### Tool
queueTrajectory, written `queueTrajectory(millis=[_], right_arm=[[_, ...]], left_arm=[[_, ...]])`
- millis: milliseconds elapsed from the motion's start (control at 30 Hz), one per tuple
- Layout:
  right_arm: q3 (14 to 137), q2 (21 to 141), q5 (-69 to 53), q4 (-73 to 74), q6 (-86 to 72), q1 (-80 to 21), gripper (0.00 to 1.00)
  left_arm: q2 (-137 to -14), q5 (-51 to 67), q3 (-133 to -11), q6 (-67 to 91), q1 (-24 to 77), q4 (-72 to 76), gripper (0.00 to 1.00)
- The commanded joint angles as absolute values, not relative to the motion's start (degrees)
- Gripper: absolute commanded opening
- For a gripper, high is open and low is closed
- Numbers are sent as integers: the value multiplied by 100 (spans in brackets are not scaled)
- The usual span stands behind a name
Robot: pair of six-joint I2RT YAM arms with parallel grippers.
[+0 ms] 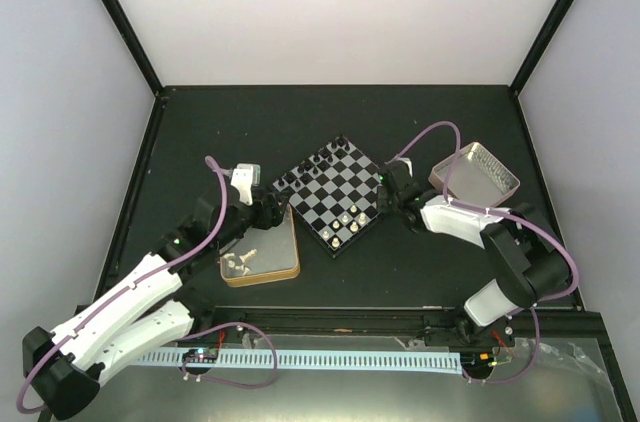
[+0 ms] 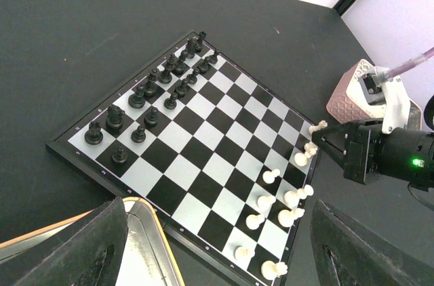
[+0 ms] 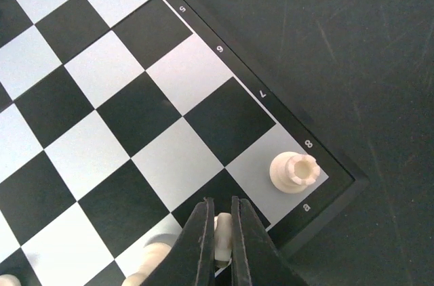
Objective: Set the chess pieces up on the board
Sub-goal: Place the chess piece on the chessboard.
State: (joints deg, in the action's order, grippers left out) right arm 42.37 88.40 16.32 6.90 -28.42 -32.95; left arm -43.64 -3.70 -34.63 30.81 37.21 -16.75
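- While the left gripper (image 1: 262, 206) hovers over the far edge of the tin (image 1: 265, 267) beside the board (image 1: 335, 192), the right gripper (image 1: 386, 190) reaches the board's right edge.
- Left wrist: wide-spread fingers (image 2: 85, 252); black pieces (image 2: 152, 89) line one side.
- Right wrist: closed fingers (image 3: 196, 245) pinch a white piece (image 3: 222, 240) beside the corner rook (image 3: 293, 171).

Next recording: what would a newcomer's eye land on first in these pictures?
The small black-and-white chequered chessboard sits centre, tiny black chess pieces in two rows along its far side, cream-white ones only partly set opposite. The right hand is shut on a cream-white piece beside the white corner rook; the open left hand hovers by a gold-rimmed metal tin with a few cream figures inside.
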Motion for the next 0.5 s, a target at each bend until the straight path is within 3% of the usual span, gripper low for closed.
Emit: queueTrajectory(millis=[0,467], right_arm=[[4186,8916,1727,416,-2849,-3259,7],[4259,8531,1765,691,-2915,-3254,24]], left_arm=[[-4395,-453,-3480,3142,3692,-1715,75],[-4449,-493,-3489,3205,3698,-1804,75]])
